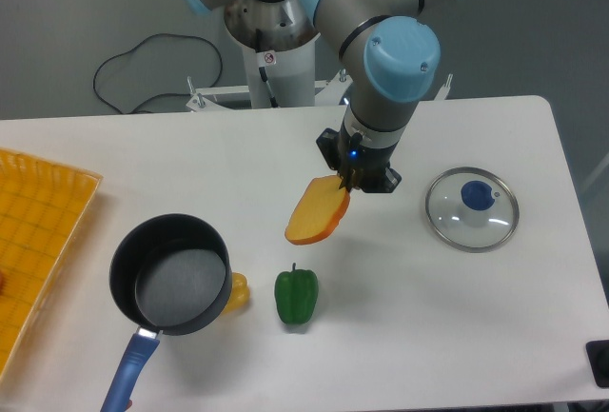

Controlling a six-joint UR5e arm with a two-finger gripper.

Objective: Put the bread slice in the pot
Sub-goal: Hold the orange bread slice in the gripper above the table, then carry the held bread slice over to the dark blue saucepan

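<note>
Pincer (347, 184): closed on the top edge of the bread slice (317, 213), which is held tilted above the tabletop (476, 317)
Pot (171, 276): set at lower left, apparently empty
Green pepper (296, 296): placed below the slice
Glass lid (472, 208): laid at right

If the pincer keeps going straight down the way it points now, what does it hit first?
Probably bare table. The pincer, shut on the bread slice, points downward; the green pepper and pot seem left of that line, though depth is uncertain.

Robot lab: arm base (271, 36) bolted behind white table (190, 165), grey floor.
</note>
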